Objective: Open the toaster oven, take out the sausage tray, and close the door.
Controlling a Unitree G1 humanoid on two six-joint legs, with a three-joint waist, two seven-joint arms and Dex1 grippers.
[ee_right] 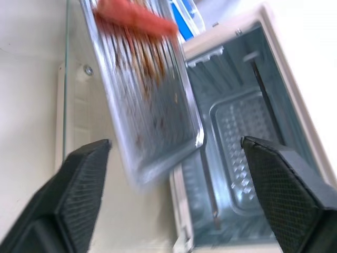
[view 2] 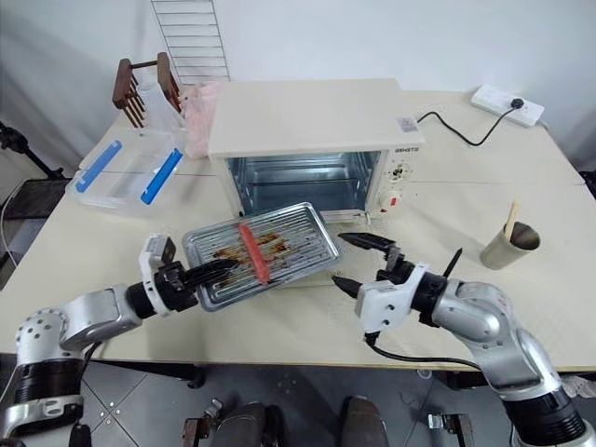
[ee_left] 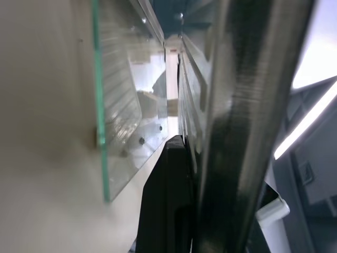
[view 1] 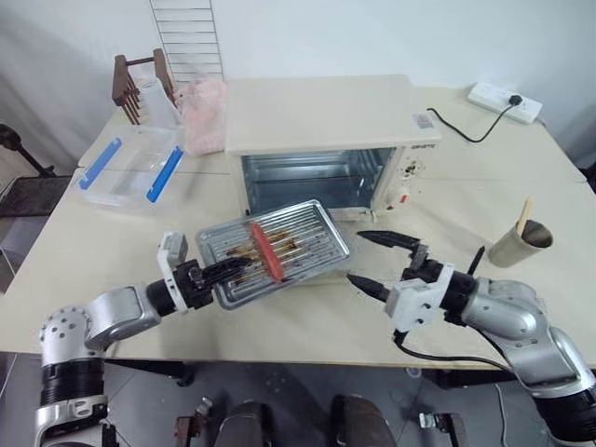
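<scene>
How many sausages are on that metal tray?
1. A single red sausage lies across the ribbed sausage tray, near its middle, in front of the open toaster oven. None else shows on the tray.

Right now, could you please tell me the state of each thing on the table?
toaster oven: open, cavity bare of the tray
door: folded down flat
sausage tray: out, held up, tilted
sausage: lying on the tray
left claw: shut on the tray's edge
right claw: open
clear box: lidded
</scene>
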